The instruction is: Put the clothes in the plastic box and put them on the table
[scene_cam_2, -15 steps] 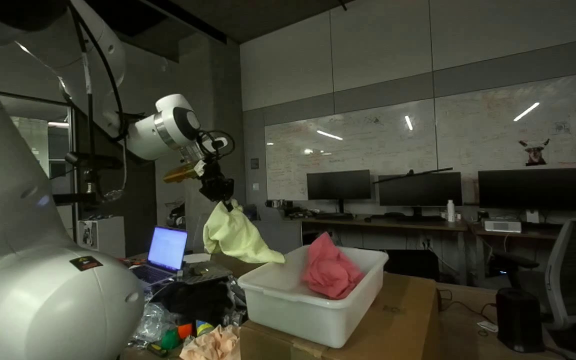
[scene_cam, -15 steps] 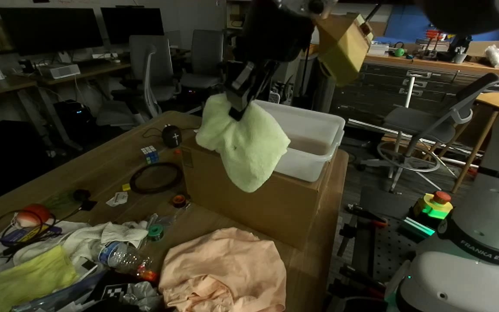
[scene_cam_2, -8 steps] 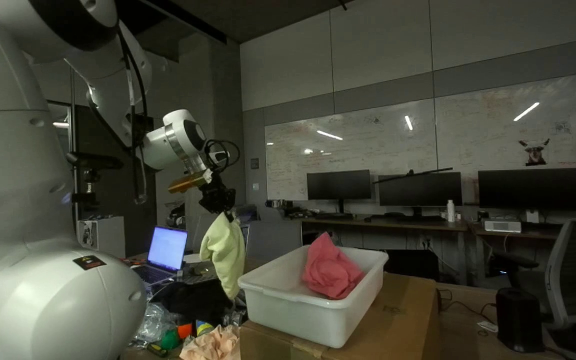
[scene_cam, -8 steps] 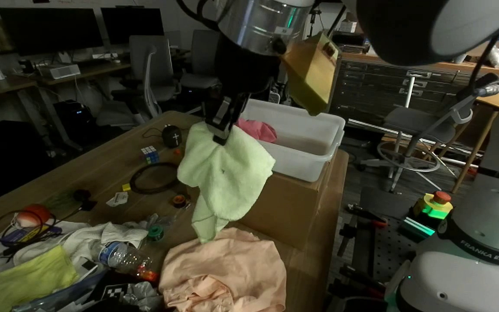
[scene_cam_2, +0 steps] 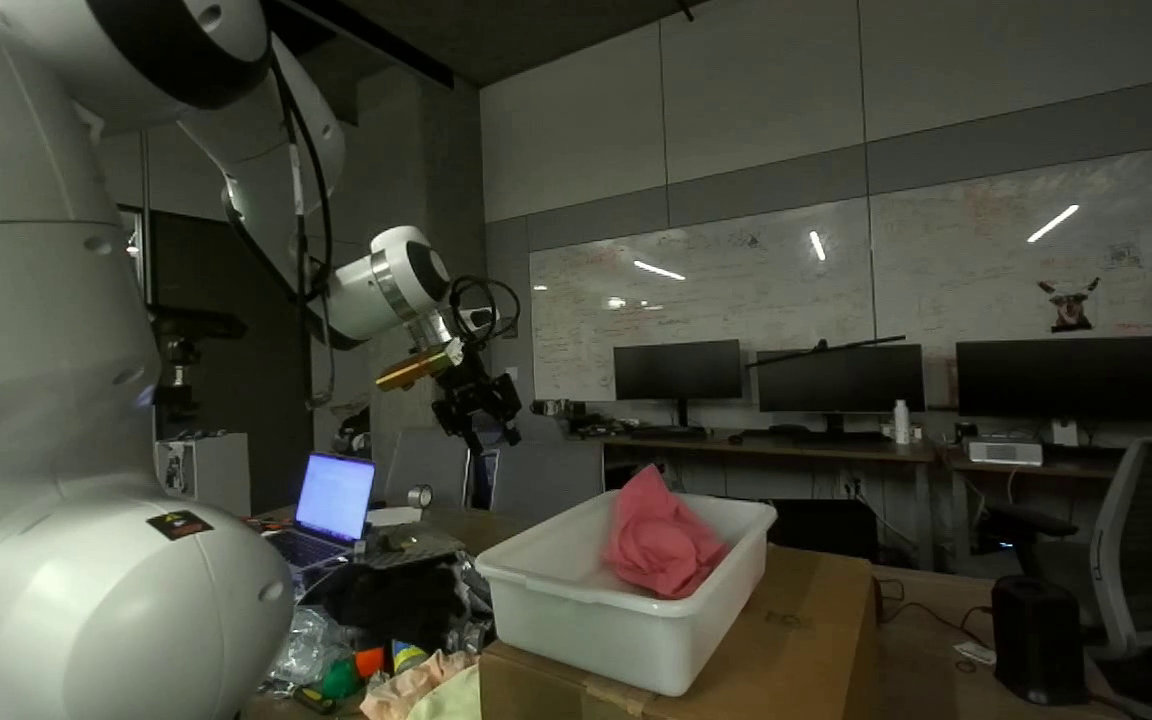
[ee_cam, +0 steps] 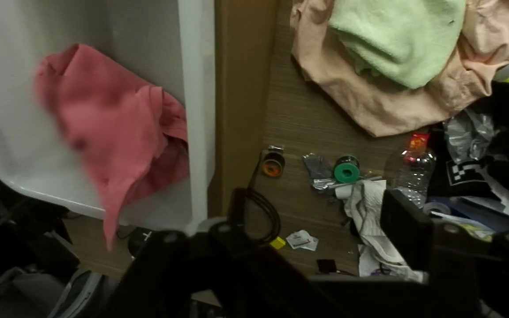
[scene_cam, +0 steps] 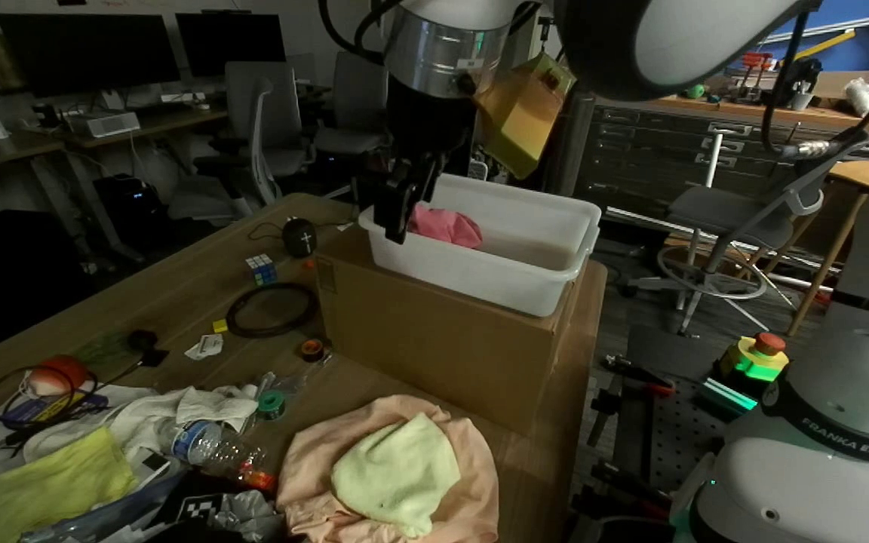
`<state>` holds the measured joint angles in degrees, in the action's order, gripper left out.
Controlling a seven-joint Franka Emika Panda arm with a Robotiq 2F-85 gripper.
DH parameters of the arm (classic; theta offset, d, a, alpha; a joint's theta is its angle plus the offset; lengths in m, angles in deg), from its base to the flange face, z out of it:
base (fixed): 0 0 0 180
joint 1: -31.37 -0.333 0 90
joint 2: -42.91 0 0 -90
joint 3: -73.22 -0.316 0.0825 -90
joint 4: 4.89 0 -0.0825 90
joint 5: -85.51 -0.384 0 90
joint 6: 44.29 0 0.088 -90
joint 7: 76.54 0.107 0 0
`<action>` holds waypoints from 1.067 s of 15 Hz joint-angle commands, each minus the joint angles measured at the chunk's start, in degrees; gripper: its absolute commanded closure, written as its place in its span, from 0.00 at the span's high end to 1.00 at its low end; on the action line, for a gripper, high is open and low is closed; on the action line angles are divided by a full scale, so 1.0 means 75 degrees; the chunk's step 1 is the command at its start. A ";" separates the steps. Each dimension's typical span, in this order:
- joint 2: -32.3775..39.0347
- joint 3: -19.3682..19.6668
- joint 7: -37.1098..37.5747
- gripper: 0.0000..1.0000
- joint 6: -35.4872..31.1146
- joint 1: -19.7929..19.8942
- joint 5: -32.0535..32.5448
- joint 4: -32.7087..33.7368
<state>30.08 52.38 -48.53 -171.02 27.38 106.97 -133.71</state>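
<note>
The white plastic box (scene_cam: pixel 472 275) stands on a cardboard box, with a crumpled pink cloth (scene_cam_2: pixel 661 545) inside it. In the wrist view a corner of that pink cloth (ee_cam: pixel 113 123) hangs over the rim. Beside the cardboard box, a light green cloth (scene_cam: pixel 397 475) lies folded on top of a peach cloth (scene_cam: pixel 472 452) on the table (scene_cam: pixel 374 392). My gripper (ee_cam: pixel 323 221) is spread open, nothing between its fingers. In an exterior view the gripper (scene_cam_2: pixel 494 440) hangs in the air, apart from the plastic box and higher than its rim.
The cardboard box (scene_cam: pixel 434 347) rises beside the cloths. Clutter covers the near table: a plastic bottle (scene_cam: pixel 216 449), a yellow cloth (scene_cam: pixel 50 475), a white cloth (scene_cam: pixel 185 407), a green spool (scene_cam: pixel 271 405). A coiled cable (scene_cam: pixel 272 328) and a Rubik's cube (scene_cam: pixel 261 268) lie farther back.
The gripper moved only a little with the light green cloth, then opened. The cloth dropped onto the peach cloth. The pink cloth has stayed in place.
</note>
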 commanded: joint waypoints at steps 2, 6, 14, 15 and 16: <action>-0.0191 0.0657 -0.0115 1.00 0.0187 0.0067 0.0130 0.0146; -0.0080 0.1323 -0.0360 1.00 0.0119 0.0324 -0.0060 0.0478; 0.0754 0.2136 -0.1218 1.00 0.0875 0.0815 0.0004 0.1217; 0.0904 0.2192 -0.1346 1.00 0.1009 0.0811 -0.0003 0.1304; 0.1074 0.2254 -0.1512 1.00 0.1152 0.0795 -0.0058 0.1394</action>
<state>33.83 68.24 -56.35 -165.89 33.61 107.23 -127.51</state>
